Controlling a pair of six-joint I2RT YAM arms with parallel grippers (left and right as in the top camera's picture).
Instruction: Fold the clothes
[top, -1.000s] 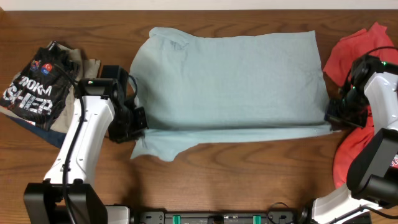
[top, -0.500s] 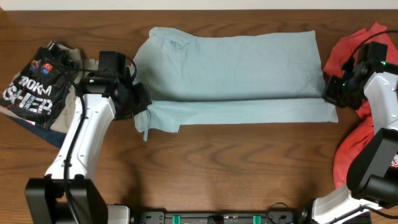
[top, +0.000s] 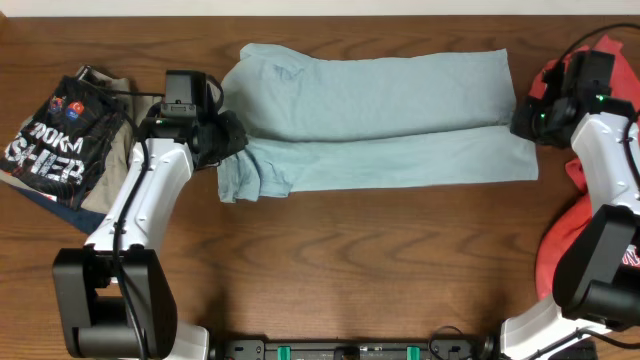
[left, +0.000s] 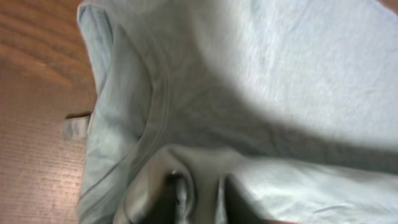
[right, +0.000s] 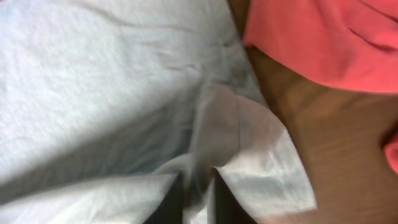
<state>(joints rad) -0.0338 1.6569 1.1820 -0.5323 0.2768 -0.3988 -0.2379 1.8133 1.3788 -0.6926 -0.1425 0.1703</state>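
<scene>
Across the middle of the brown wooden table (top: 350, 270), our pale blue-grey short-sleeved cloth T-shirt (top: 380, 120) lies with a long crease along it. The left gripper (top: 228, 140) and right gripper (top: 522, 122) sit at its ends with cloth between the fingers; we cannot tell whether they clamp it. We judge a lengthwise fold is being laid. Next, we need to free both edges without dragging them.

White casing over long links, black at the joints and wrist blocks, on both the left arm (top: 152, 188) and the right arm (top: 612, 170). Boxy black bases (top: 105, 312) at the near edge. Thin black cable (top: 126, 207) along the left arm's casing, and another off the right wrist. Tiny green lights (top: 601, 98) on the right wrist block. Dark, narrow fingers (right: 166, 200), only the tips showing in either wrist view.
</scene>
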